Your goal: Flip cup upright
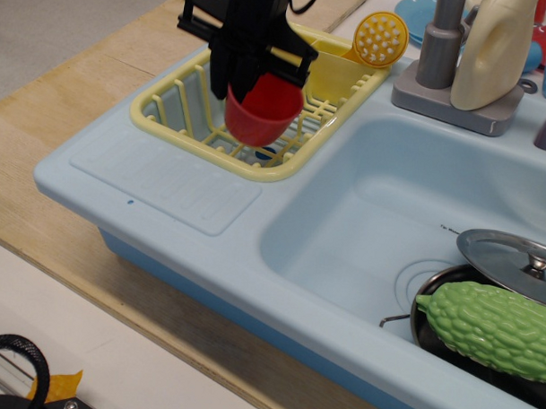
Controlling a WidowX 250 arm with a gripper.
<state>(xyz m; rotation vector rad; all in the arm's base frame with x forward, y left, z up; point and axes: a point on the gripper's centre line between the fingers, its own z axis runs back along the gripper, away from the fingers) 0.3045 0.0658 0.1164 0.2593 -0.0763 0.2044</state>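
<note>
The red cup [263,110] hangs nearly upright, rim up and narrow base down, lifted above the yellow dish rack [182,116]. My black gripper [251,74] comes down from above and is shut on the cup's rim at its left side. The cup's base is above the rack's wires; I cannot tell whether it touches them. The inside of the cup is mostly visible.
The rack sits on the light blue sink unit [166,178]. A yellow scrubber [379,38] stands at the rack's far end. A grey faucet [440,49] and a cream bottle [495,51] stand behind the basin. A pot with a lid [509,258] and a green gourd [493,329] lie at the right.
</note>
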